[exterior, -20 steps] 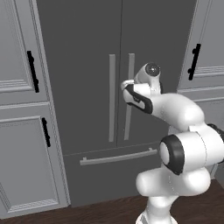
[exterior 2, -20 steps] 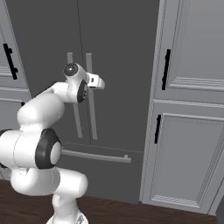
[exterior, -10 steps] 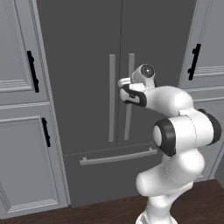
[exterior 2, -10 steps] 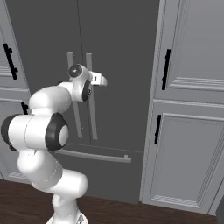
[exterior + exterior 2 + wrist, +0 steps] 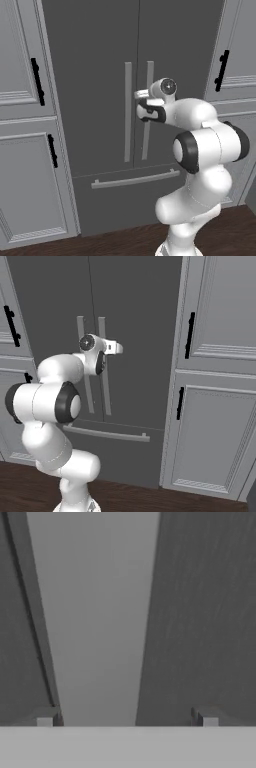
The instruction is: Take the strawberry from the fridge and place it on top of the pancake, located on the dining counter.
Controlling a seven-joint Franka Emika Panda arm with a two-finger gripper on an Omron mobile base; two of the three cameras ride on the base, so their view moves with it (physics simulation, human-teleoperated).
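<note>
The fridge [image 5: 95, 70] stands straight ahead, tall and dark grey, with both doors shut; it is also the dark face in the right base view [image 5: 135, 311]. My gripper [image 5: 141, 103] is open at mid height of the right door's light grey bar handle [image 5: 149, 75]. From the right side the gripper [image 5: 116, 348] reaches just past that handle [image 5: 102, 331]. In the hand view the handle [image 5: 100, 612] runs up between my two fingertips [image 5: 45, 720], gripper [image 5: 127, 720] spread wide around it without touching. The strawberry, the pancake and the dining counter are out of view.
Light grey panelled cabinets with black handles flank the fridge on the left [image 5: 25, 150] and on the right [image 5: 215, 406]. The fridge's bottom drawer has a horizontal bar handle [image 5: 135, 179]. Dark wood floor [image 5: 150, 498] lies below.
The hand has edged a little closer to the fridge handle, and the elbow has swung up and in behind it. The jaws stay wide open.
</note>
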